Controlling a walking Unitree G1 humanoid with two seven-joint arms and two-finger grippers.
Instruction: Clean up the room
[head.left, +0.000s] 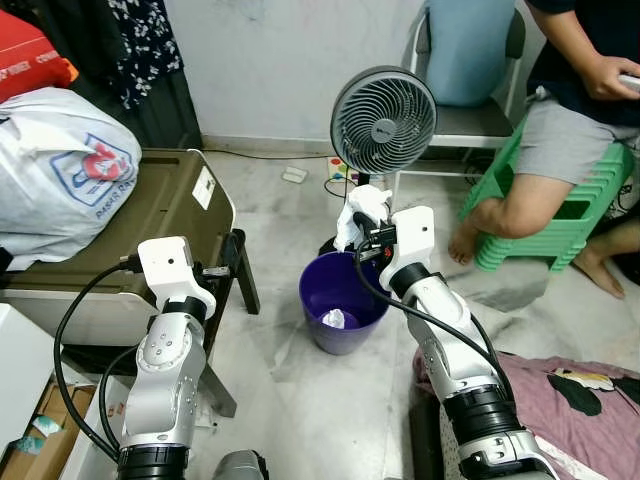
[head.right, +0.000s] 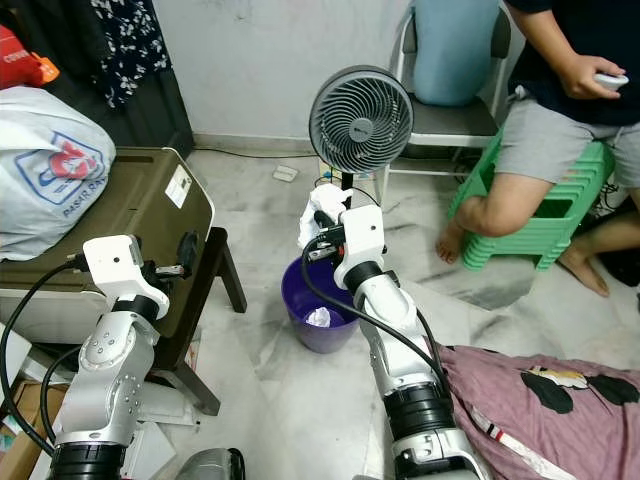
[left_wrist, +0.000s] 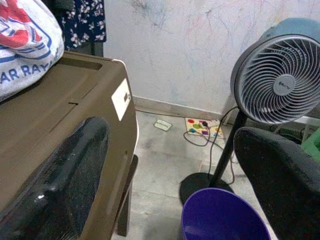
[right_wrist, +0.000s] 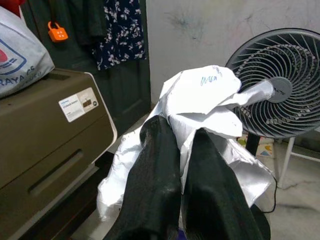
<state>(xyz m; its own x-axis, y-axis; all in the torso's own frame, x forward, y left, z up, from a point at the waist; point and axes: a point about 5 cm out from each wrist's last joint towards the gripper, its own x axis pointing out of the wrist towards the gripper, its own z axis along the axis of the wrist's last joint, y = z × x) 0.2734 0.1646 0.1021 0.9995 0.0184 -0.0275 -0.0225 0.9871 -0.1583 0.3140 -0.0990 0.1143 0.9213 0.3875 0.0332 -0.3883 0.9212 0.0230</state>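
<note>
The wrapper (right_wrist: 200, 107) is pinched between the right gripper (right_wrist: 181, 145)'s fingers and hiding most of the bin (head.left: 340, 300) in the right wrist view. The picture edge is cutting off the seated person (head.left: 560, 120) above the chest, along with the white bag (head.left: 60, 170) at the left. The small scrap (head.left: 294, 174) on the floor by the wall is reading too small to identify.

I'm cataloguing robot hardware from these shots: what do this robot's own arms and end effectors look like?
Both arms are silver, jointed segments with black rings at the joints. Each wrist carries a white boxy housing, and black cables loop along both arms. The left end effector and right end effector each have two long, matte black fingers.
</note>
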